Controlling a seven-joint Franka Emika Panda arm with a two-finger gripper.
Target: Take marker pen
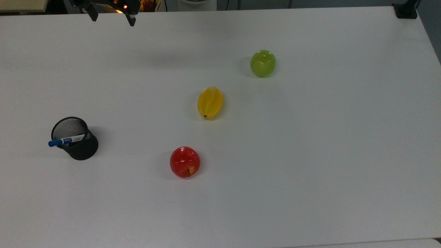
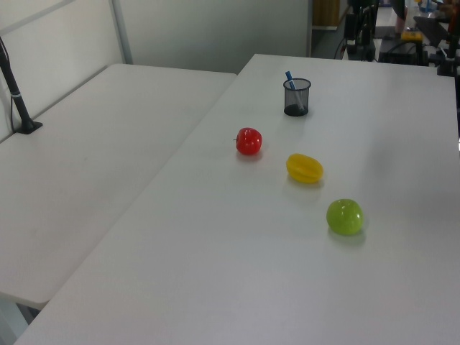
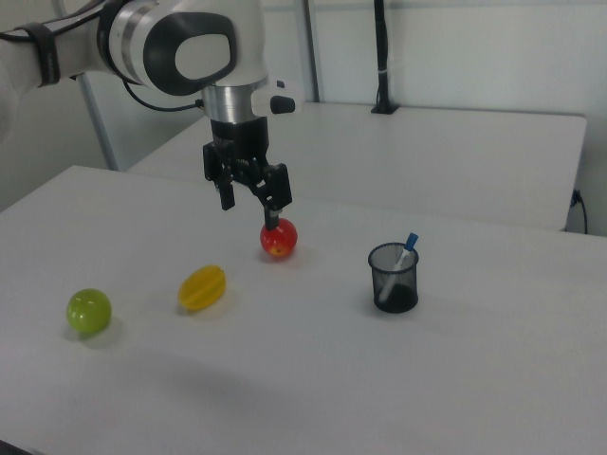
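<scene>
The marker pen (image 1: 67, 140) has a white barrel and a blue cap. It leans in a black mesh cup (image 1: 82, 150) at the top view's left, cap end sticking out over the rim. The left view shows the marker pen (image 2: 290, 80) in the cup (image 2: 296, 102) at the far end of the table, and in the right view the marker pen (image 3: 406, 248) rises from the cup (image 3: 394, 286). My gripper (image 1: 112, 17) hangs open and empty high above the table's far edge, well away from the cup. In the right view the gripper (image 3: 250, 207) hovers above the table with nothing in it.
A yellow fruit (image 1: 210, 102), a green apple (image 1: 263, 63) and a red apple (image 1: 185, 162) lie spread over the middle of the white table (image 1: 310, 155). A black clamp (image 1: 406, 10) sits at the far right corner. A second table (image 2: 86, 165) adjoins on the left view's left.
</scene>
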